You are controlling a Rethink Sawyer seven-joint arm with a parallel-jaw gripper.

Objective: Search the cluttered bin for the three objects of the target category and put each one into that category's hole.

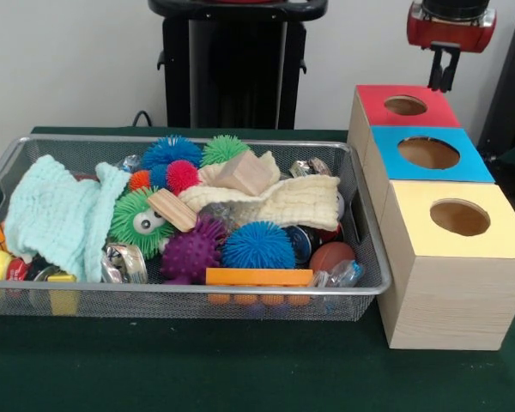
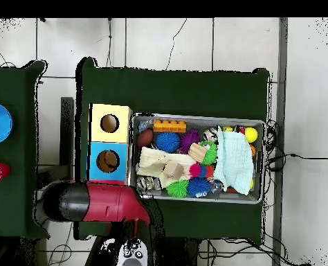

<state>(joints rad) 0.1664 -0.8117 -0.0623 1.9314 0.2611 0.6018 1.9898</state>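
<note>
My wide, shallow silver wire-mesh bin [image 1: 354, 290] sits flat on the green table, heaped with clutter. Just beside it stands the light wooden box with the red top [image 1: 373, 99], its round hole [image 1: 405, 106] open, facing up.

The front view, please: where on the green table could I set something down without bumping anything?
The green table is bare in the wide strip in front of the cluttered bin and the yellow-topped box. The gap between bin and boxes is narrow. Inside the bin it is crowded: spiky balls, cloths and blocks fill it.
</note>
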